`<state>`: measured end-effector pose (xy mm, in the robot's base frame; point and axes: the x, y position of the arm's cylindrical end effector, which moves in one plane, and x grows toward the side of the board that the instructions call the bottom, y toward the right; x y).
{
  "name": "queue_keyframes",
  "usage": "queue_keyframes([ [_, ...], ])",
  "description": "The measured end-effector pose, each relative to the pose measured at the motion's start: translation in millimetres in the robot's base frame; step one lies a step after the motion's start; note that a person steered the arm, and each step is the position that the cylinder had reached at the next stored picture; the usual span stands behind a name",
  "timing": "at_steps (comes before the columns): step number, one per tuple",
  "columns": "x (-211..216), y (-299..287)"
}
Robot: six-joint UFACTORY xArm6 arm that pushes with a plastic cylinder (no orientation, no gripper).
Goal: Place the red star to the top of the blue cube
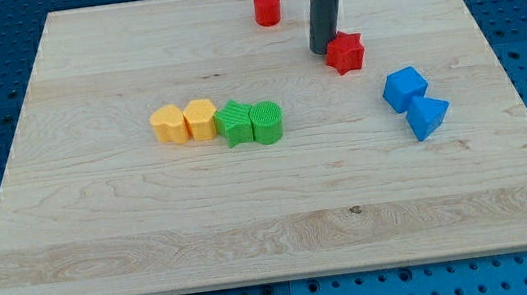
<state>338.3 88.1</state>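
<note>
The red star (346,52) lies on the wooden board in the view's upper right. The blue cube (404,88) sits below and to the right of it, with a small gap between them. My tip (323,50) stands right against the star's left side, touching it or nearly so. A second blue block, a wedge-like shape (428,116), touches the cube's lower right.
A red cylinder (268,8) stands near the board's top edge, left of the rod. In the middle left, a row of touching blocks: two yellow blocks (169,124) (201,119), a green star (234,123) and a green cylinder (266,122). The board (102,228) lies on a blue pegboard.
</note>
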Motion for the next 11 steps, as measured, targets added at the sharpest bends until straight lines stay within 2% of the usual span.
queue_keyframes([
  [3, 5.5, -18.8],
  [11, 24.0, 37.0],
])
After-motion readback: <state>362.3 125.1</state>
